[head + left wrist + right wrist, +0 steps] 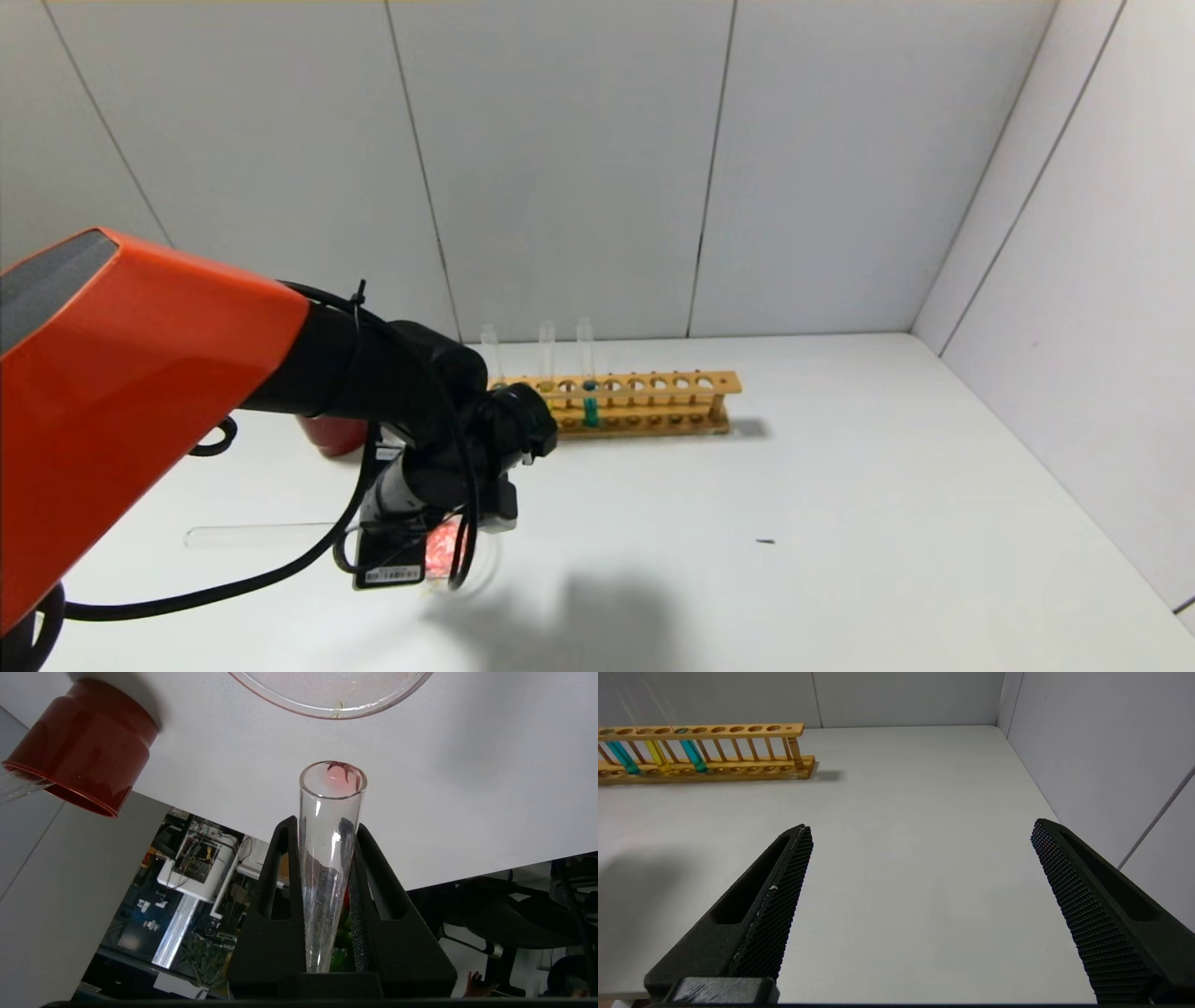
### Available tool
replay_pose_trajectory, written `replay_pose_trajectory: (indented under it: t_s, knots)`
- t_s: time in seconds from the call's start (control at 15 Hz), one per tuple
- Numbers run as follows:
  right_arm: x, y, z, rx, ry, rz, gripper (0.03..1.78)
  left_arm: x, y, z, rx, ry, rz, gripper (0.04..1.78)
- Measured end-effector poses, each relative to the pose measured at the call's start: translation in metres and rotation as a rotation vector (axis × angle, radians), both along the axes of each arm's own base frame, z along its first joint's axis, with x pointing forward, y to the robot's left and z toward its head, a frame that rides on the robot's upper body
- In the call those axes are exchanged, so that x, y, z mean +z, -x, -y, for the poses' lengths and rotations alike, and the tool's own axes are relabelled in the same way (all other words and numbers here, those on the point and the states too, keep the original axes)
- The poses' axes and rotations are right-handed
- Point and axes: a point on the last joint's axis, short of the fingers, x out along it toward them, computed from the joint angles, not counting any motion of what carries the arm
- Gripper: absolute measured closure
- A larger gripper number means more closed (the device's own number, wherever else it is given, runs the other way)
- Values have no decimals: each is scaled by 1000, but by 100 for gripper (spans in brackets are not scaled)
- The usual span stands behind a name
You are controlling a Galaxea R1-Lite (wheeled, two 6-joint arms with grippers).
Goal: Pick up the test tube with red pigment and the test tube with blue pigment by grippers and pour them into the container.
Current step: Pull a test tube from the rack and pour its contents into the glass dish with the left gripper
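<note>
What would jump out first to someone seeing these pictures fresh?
The big orange left arm at the near left, its tool clamping the test tube with red pigment, mouth tipped toward the container. Behind stands a wooden rack holding a blue tube.

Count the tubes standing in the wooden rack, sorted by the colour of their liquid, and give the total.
Blue tubes: 2
Yellow tube: 1
Total in the rack: 3
</note>
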Motion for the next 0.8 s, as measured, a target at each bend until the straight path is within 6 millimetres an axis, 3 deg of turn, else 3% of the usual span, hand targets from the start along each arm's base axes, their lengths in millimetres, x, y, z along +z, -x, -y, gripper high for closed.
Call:
replay_pose_trajectory:
  t_s: [0.8]
  knots:
    - [0, 0, 0, 0, 0, 0, 10, -1, -6, -3, 28, -32, 23, 150]
